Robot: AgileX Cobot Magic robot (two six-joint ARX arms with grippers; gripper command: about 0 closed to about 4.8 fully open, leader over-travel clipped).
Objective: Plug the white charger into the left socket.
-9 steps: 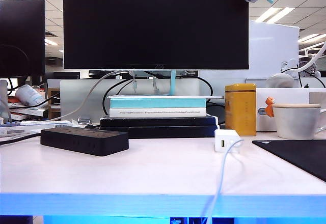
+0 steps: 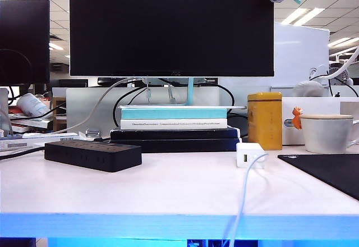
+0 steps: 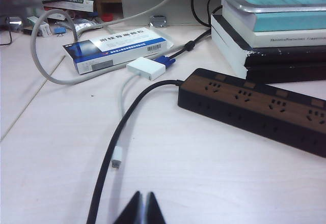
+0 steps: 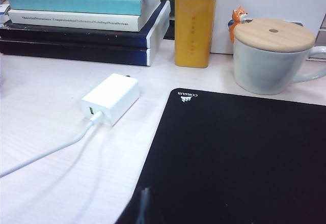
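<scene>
The white charger [image 2: 249, 154] [image 4: 111, 99] lies on the white table in front of the stacked books, its thin white cable [image 2: 242, 202] [image 4: 46, 152] running off the front edge. The black power strip [image 2: 92, 155] [image 3: 254, 107] lies at the table's left, and the left socket [image 3: 214, 86] is at its cord end. In the left wrist view my left gripper [image 3: 143, 197] hovers shut and empty over bare table, short of the strip. In the right wrist view my right gripper [image 4: 145, 192] is shut and empty above the mouse pad's edge, well back from the charger. Neither gripper shows in the exterior view.
Stacked books [image 2: 174, 129] under a monitor stand behind the strip and charger. A yellow tin [image 2: 265, 120], a lidded white mug [image 2: 327, 133] and a black mouse pad [image 2: 331, 171] are at the right. The strip's black cord [image 3: 117, 147], a blue-white box [image 3: 117, 48] and a white adapter [image 3: 146, 67] lie at the left.
</scene>
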